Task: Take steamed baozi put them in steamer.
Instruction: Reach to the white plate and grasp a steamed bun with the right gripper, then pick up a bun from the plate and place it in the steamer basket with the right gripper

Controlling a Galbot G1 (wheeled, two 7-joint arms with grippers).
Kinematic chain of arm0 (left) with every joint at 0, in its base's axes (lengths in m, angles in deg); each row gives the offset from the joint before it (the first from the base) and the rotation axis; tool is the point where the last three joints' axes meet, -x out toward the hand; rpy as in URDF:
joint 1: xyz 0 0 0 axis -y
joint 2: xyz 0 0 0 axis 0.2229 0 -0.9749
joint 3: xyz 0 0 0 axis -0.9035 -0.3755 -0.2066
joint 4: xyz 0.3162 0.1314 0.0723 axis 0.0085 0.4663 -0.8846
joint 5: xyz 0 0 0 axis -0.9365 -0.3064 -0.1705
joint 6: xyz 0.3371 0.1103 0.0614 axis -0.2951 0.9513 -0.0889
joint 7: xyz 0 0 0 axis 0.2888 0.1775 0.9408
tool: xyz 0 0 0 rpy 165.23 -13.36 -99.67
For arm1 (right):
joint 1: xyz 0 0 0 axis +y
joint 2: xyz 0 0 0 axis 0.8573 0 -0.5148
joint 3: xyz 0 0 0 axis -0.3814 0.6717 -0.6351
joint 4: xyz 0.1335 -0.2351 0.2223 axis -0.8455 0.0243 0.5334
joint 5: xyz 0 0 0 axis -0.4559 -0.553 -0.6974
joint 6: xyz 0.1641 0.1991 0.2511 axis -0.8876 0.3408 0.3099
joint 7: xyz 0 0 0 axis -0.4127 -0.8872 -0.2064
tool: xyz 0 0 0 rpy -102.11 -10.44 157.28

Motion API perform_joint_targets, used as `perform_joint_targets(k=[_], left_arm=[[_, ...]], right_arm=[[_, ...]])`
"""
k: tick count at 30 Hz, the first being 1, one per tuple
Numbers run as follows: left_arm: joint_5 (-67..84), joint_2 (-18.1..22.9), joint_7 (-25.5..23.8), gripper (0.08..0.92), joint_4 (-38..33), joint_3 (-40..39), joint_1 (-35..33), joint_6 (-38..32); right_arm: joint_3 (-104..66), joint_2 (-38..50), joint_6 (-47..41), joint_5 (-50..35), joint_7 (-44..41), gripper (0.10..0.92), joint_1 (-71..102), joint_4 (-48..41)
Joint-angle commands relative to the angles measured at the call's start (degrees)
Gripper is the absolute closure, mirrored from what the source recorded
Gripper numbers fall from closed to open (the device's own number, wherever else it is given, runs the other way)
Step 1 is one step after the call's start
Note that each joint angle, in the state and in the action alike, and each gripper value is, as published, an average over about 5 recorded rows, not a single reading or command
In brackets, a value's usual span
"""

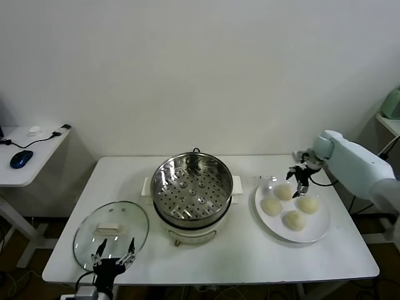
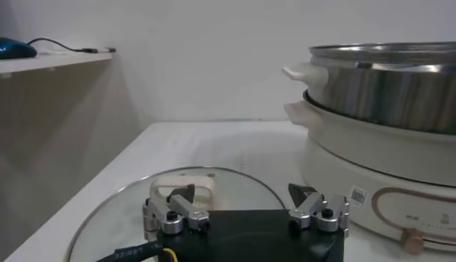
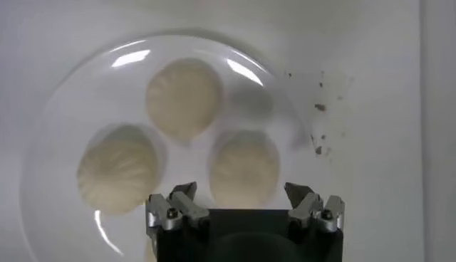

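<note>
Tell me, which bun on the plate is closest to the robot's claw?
The small round cream-white bun at the plate's far edge, nearest the table's back. The open right end effector hovers directly above it; the other three lie farther forward.

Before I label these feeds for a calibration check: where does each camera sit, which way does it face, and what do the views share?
Head view: high on the robot, looking forward and down at the table; shows the left gripper over the glass lid and the right gripper above the plate.
Left wrist view: low, facing forward across the glass lid toward the back wall, with the steamer at the right; its own open fingers show.
Right wrist view: looking straight down at the baozi; open fingers show.
Shared: head and left wrist both see steamer and lid.
</note>
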Motion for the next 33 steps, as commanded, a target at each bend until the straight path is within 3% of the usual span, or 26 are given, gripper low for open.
perform_joint_targets(k=[1,13,22,26,33], left_arm=[[-0.2,0.0,0.0,0.177,0.2,-0.1,-0.2,-0.2],[-0.8,0.0,-0.2,0.177,0.4,-0.6,-0.3,-0.2],[-1.2,0.3,-0.1,0.177,0.0,-0.9,-0.5,0.0],[-1.2,0.5,0.0,0.177,-0.5,-1.0,-0.6,0.1],[-0.9,0.9,0.1,0.177,-1.5,-1.4,-0.7,0.2]], right_arm=[[-4.7,-5.5,0.2,7.5,0.8,0.203,2.3,-7.4],[-6.5,-6.6,-0.8,7.6,-0.5,0.249,2.0,-9.5],[-5.2,-5.5,-0.7,5.9,-2.2,0.384,0.9,-7.4],[0.3,-2.3,-1.1,0.3,-3.6,0.417,-2.2,-1.5],[18.3,1.7,0.3,-10.4,-5.4,0.464,-19.8,16.3]])
